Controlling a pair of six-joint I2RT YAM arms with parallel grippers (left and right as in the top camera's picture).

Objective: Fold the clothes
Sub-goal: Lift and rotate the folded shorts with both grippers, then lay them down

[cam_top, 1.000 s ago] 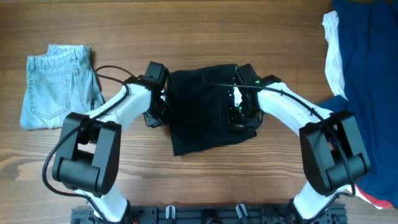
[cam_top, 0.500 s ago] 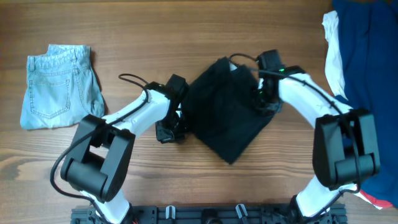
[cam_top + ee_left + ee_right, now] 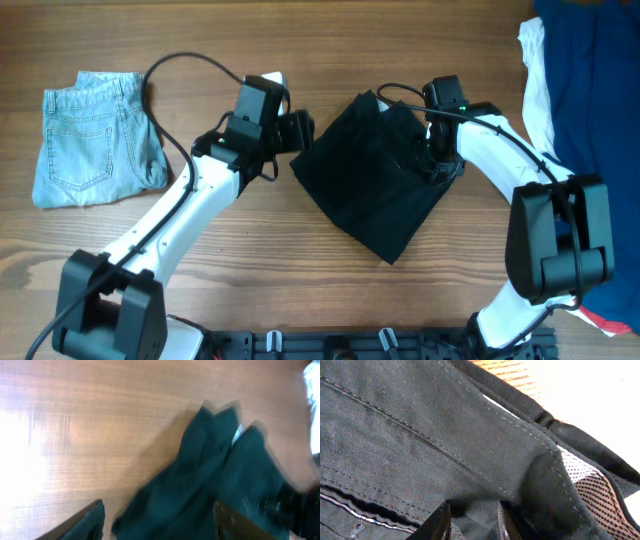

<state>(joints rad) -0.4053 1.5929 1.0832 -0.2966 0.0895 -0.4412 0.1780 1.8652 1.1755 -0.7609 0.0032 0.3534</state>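
The black shorts [image 3: 375, 185] lie folded at the middle of the table, turned to a diamond shape. My left gripper [image 3: 297, 131] stands open just off their upper left edge. In the blurred left wrist view its jaws are wide apart, and the shorts [image 3: 200, 485] fill the space ahead of the gripper [image 3: 160, 525]. My right gripper [image 3: 437, 160] is down on the shorts' right side. In the right wrist view this gripper [image 3: 472, 520] is shut on a bunched fold of the black fabric [image 3: 445, 435], beside the pale mesh pocket lining [image 3: 590, 490].
Light-blue denim shorts [image 3: 95, 140] lie folded at the far left. A pile of dark blue and white garments [image 3: 590, 120] covers the right edge of the table. Bare wood [image 3: 300, 40] runs along the back.
The shorts have been dragged right and turned from square to diamond. My left gripper let go, opened and rose up and toward the back of the table. The right gripper moved up and right with the fabric.
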